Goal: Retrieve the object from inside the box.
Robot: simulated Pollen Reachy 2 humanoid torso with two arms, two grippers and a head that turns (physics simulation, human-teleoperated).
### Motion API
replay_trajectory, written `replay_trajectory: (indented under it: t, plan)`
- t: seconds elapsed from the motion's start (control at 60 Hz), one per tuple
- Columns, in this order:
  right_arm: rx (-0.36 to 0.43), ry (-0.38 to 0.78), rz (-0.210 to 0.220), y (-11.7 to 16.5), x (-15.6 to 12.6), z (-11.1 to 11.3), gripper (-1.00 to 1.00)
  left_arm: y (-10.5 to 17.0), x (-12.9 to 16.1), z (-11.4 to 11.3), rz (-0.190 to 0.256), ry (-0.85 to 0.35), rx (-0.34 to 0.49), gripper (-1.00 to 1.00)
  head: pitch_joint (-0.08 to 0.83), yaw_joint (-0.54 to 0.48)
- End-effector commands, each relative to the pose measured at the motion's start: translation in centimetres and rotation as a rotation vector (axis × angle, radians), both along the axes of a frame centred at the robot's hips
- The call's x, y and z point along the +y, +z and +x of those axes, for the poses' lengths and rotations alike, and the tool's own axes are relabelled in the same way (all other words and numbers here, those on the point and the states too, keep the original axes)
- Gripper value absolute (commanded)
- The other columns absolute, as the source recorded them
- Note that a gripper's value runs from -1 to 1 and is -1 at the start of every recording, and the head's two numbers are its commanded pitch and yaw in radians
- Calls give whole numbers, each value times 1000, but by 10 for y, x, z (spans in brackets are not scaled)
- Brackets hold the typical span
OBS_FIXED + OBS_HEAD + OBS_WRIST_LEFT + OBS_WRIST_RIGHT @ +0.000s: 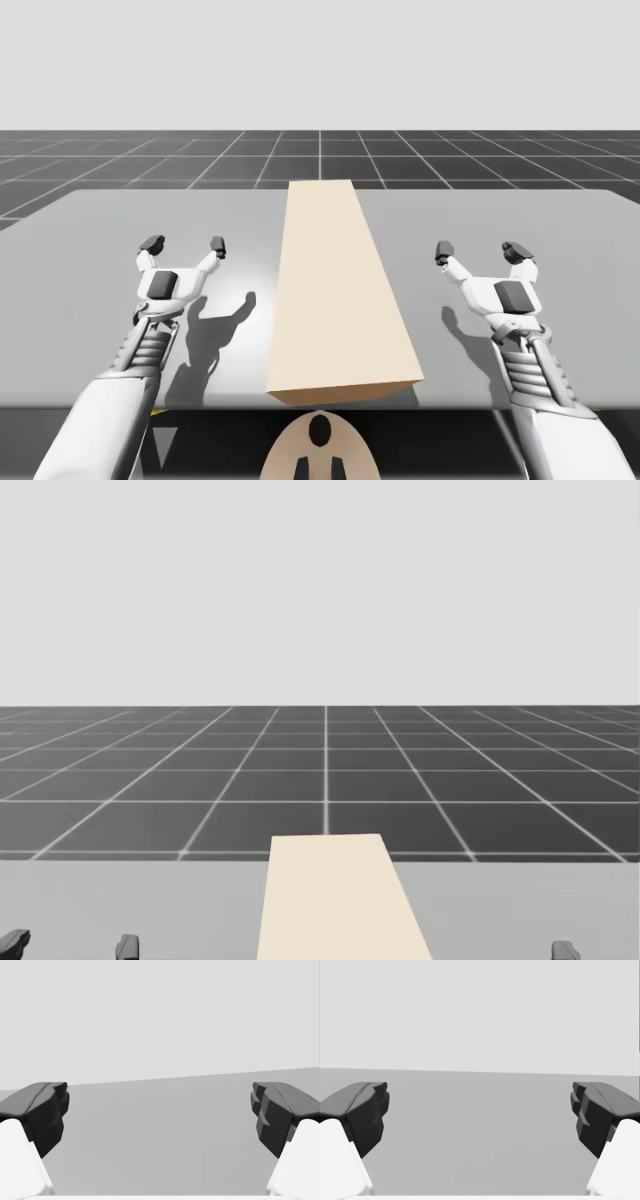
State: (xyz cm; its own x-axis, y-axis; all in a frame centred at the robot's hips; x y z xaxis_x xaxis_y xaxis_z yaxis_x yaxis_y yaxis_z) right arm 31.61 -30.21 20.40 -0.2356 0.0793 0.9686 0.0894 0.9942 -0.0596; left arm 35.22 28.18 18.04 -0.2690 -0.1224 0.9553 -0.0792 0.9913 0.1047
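Observation:
A long beige box [335,290] lies closed along the middle of the grey table [100,250], running from the near edge toward the far side; its far end [335,900] rises into the head view. Whatever is inside is hidden. My left gripper [184,243] hovers open to the left of the box, nothing between its dark fingertips [47,1112]. My right gripper [480,250] stands open to the right of the box, also with bare table between its fingertips [600,1110]. Both are well apart from the box.
The grey table spreads wide on both sides of the box, with its far edge [500,192] beyond the box's end. A dark gridded floor [320,770] lies past it.

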Motion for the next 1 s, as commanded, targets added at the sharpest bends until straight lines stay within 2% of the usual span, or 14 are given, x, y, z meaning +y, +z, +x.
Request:
replay_trajectory:
  t: [0.017,0.1,0.233,0.317,0.383,0.517,0.6,0.683,0.7,0.75,0.85,1.0]
  plan:
    - [10,-3,-4,-2,0,0,-1000,0,0,1,1,0,3,-1000,5,13]
    - [25,11,-9,-4,1,2,-1000,-1,1,2,0,-3,12,-1000,7,13]
    - [100,66,-20,-10,0,7,-1000,-8,-1,6,5,-51,111,-1000,9,13]
    - [138,141,-26,-16,5,9,-1000,-16,-10,5,69,-111,161,-1000,9,12]
    - [149,179,-36,-20,10,8,-1000,-20,-18,2,103,-173,192,-1000,9,11]
    - [152,345,-36,-23,21,3,-1000,-22,-30,-8,149,-315,187,-1000,10,9]
    - [143,439,-70,-25,30,-3,-1000,-25,-38,-15,188,-404,186,-1000,12,8]
    - [114,511,-123,-25,39,-8,-1000,-26,-47,-24,226,-504,181,-1000,12,8]
    - [108,545,-139,-25,42,-11,-1000,-28,-51,-28,252,-549,174,-1000,12,8]
    - [81,601,-155,-24,48,-16,-1000,-28,-57,-34,274,-609,160,-1000,11,7]
    - [32,697,-188,-22,56,-25,-1000,-28,-66,-45,294,-713,135,-1000,13,6]
    - [-8,843,-179,-22,69,-38,-1000,-28,-73,-55,320,-791,108,-1000,18,2]
